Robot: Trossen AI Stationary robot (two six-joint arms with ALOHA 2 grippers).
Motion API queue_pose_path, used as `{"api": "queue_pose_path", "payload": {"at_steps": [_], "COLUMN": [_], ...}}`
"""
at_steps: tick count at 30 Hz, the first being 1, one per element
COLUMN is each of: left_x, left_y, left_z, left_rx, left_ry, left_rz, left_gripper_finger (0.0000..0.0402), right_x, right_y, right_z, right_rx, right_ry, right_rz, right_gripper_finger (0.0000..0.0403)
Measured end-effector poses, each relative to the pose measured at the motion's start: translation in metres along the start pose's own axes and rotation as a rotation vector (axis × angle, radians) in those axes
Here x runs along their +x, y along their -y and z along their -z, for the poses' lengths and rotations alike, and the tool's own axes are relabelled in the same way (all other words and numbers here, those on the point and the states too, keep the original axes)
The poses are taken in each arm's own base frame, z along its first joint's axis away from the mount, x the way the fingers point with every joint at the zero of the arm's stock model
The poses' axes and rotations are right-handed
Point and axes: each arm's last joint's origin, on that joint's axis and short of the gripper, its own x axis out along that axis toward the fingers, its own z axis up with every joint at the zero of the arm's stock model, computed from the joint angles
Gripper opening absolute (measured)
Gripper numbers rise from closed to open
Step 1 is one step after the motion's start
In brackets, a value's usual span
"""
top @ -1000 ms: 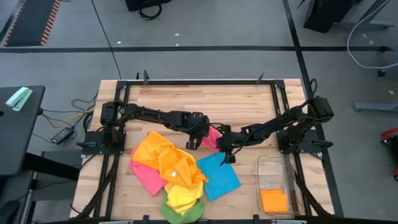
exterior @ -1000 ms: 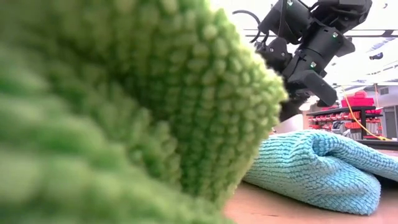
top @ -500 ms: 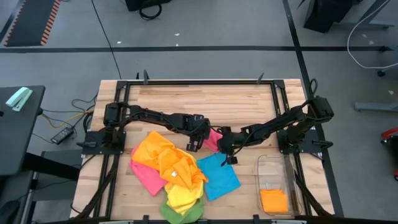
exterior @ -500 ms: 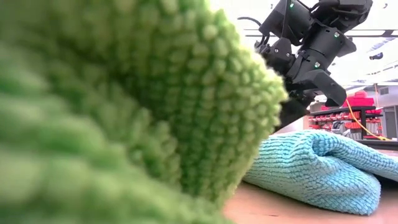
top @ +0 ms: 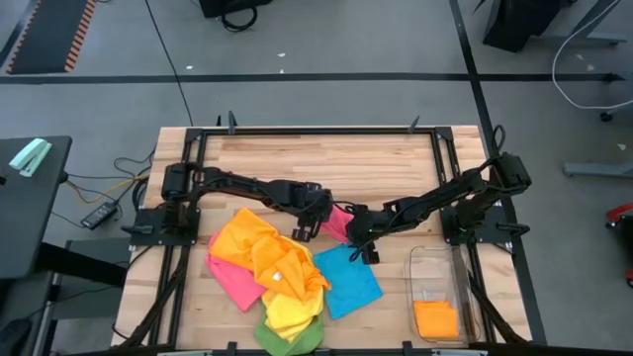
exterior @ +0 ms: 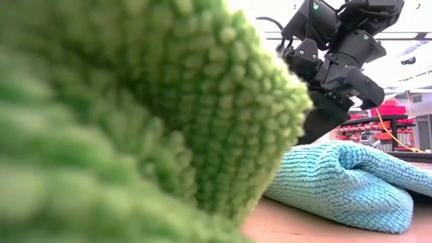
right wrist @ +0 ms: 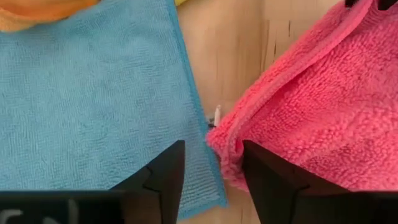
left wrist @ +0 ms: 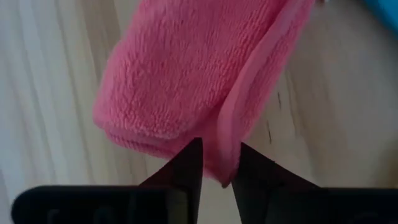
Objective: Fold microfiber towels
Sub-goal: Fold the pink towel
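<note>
On my table (top: pixel 326 153) a loose heap of towels (top: pixel 272 267) in orange, yellow, pink and green waits unfolded, a blue towel (top: pixel 348 280) flat beside it. The clear bin (top: pixel 423 267) near my right arm holds one folded orange towel (top: pixel 436 318). Between my tools lies the folded pink towel (left wrist: pixel 186 74). My left tool (left wrist: pixel 216 168) and right tool (right wrist: pixel 212 165) each stand parted around its edge, gripping nothing. Most folding remains, I judge.

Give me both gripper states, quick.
Left gripper: open, fingers astride the folded pink towel edge.
Right gripper: open, at the same towel's corner.
</note>
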Motion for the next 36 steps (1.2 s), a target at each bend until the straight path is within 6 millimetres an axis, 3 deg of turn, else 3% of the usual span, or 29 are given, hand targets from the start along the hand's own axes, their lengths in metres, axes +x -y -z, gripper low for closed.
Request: {"api": "queue_pose_path", "payload": {"at_steps": [7,21,27,36], "left_x": [-0.019,-0.025,-0.034,-0.009], "left_y": [0.000,-0.006,-0.008,-0.002], "left_z": [-0.004,-0.003,-0.007,-0.007], "left_rx": [0.003,-0.009,-0.016,0.056], "left_ry": [0.042,0.056,0.107,0.074], "left_rz": [-0.009,-0.020,-0.036,-0.036], "left_gripper_finger": [0.0079,0.0073,0.0062,0.0064], "right_x": [-0.003,-0.038,-0.040,-0.034], "right_y": [0.000,0.001,0.013,0.038], "right_z": [-0.006,-0.019,-0.017,-0.003], "right_rx": [0.008,0.023,-0.007,0.054], "right_ry": [-0.017,-0.015,-0.022,-0.002], "right_rz": [-0.004,0.003,0.053,0.069], "right_gripper_finger": [0.0170,0.0170,0.0170,0.0147]}}
